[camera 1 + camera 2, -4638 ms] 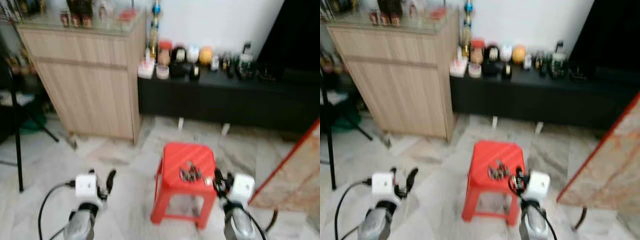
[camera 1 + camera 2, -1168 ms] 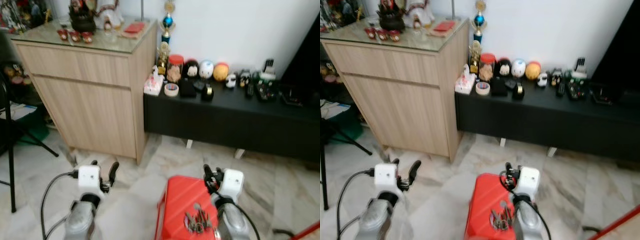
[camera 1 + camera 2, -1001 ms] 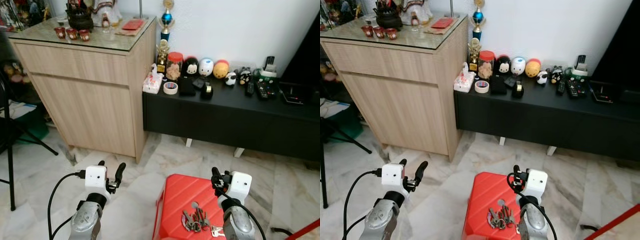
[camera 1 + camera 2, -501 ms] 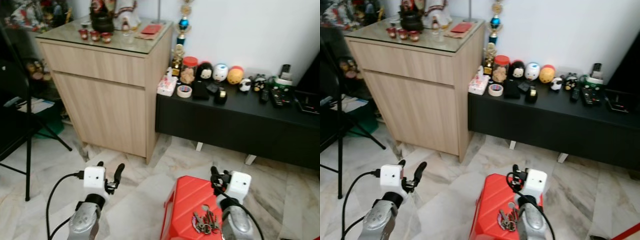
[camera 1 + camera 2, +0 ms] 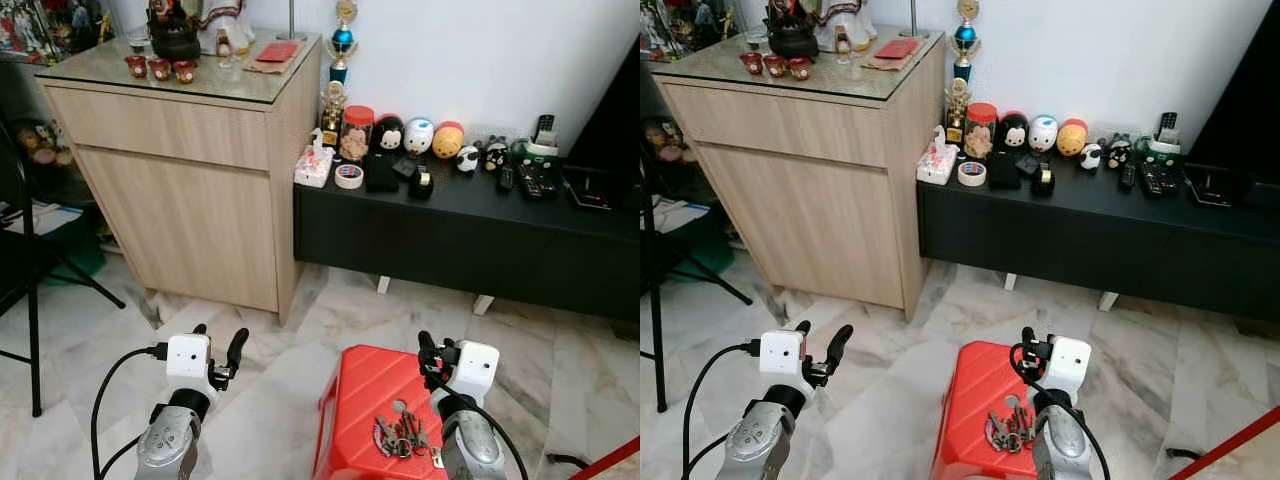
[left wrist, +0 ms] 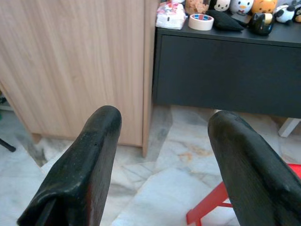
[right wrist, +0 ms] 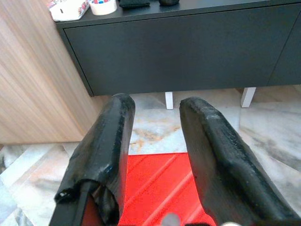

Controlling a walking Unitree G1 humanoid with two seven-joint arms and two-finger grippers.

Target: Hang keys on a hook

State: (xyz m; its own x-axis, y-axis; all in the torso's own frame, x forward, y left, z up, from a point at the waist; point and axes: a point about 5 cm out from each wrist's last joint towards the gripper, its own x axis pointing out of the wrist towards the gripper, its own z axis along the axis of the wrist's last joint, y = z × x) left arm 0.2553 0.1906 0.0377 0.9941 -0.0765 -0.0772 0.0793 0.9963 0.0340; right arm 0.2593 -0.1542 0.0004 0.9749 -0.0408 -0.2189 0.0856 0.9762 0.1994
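Observation:
A bunch of keys (image 5: 400,435) lies on top of a red plastic stool (image 5: 360,395) on the marble floor, low and right of centre. My right gripper (image 5: 432,348) is open and hovers just beyond the keys, over the stool's far right part. Its wrist view shows the two black fingers (image 7: 108,150) apart, with the red stool top (image 7: 150,183) below them. My left gripper (image 5: 218,336) is held open over bare floor, well left of the stool. Its fingers (image 6: 80,169) stand wide apart and nothing is between them.
A light wooden cabinet (image 5: 190,170) with ornaments on its glass top stands at the back left. Beside it, a low black console (image 5: 460,235) against the white wall carries toys, tape and remotes. Black chair legs (image 5: 30,300) stand far left. A red-edged board (image 5: 612,460) shows bottom right.
The camera has come closer to the stool since the earliest frames and swung a little sideways. The keys lie as before. Both arms keep the same pose.

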